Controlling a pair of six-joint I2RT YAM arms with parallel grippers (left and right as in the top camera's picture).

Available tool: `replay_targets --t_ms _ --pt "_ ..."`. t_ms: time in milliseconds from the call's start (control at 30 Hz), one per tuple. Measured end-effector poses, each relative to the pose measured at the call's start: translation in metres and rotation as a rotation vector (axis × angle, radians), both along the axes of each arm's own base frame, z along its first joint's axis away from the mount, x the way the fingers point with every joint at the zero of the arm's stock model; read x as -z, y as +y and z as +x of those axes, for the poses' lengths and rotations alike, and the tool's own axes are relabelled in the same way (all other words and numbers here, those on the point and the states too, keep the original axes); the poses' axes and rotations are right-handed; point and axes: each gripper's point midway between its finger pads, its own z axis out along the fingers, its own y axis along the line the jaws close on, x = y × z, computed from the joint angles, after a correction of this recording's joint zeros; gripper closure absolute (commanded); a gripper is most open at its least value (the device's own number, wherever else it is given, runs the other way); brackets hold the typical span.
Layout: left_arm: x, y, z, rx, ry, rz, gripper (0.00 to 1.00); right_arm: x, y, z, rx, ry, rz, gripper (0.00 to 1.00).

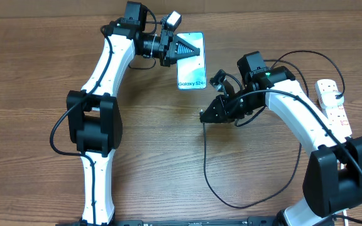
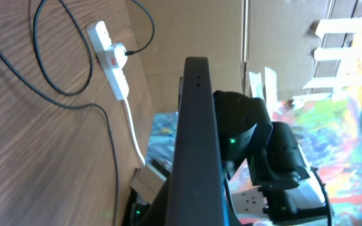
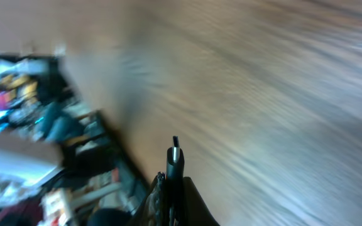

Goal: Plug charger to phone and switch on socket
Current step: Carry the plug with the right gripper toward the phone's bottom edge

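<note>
- the phone [image 1: 193, 74] is held up at 12 o'clock above the table [image 1: 36, 50]. It is a slim, rigid slab with a glossy teal screen and a white band. It looks light but slick and breakable, so take it by the long edges, not the glass.
- left gripper [image 1: 186, 48] lies over the phone's far end. The left wrist view shows a dark, thin phone edge [image 2: 197, 125] dead centre, so it looks clamped on the phone.
- the charger [image 1: 204, 150] is a thin black cable, limp and springy. It loops from centre out to 5 o'clock and will drag and twist. Only the stiff connector [image 3: 175, 150] is worth gripping.
- right gripper [image 1: 207, 115] is at centre, near the phone's near end but apart from it. It is pinched on the connector, with the tip poking out past the fingers. The right wrist view is blurred.
- the socket [image 1: 330, 100] is at 3 o'clock. It is a hard white plastic strip with red switch marks, a black plug and a white cord. The switches likely need a firm fingertip press, and the light body may slide.
- the table has a matte wood-grain top.
</note>
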Motion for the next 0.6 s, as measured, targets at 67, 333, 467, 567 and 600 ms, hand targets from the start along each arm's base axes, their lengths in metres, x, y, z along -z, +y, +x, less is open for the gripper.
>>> replay_targets --t_ms 67,333,467,567,600 --pt "0.0 0.0 0.001 -0.001 0.025 0.004 0.96 -0.01 0.006 -0.005 -0.035 -0.008 0.073 0.96" --pt "-0.006 0.006 0.004 -0.008 0.124 -0.006 0.96 -0.042 0.014 -0.001 -0.058 -0.037 0.295 0.96" --pt "-0.005 0.015 0.01 -0.035 0.171 0.012 0.96 -0.059 0.004 0.01 -0.024 -0.054 0.401 0.96" --pt "-0.002 0.021 0.012 -0.056 0.213 0.03 0.96 -0.067 -0.004 0.017 0.001 -0.064 0.448 0.96" --pt "-0.001 0.022 0.012 -0.061 0.219 0.036 0.96 -0.069 -0.005 0.018 0.005 -0.068 0.46 0.96"
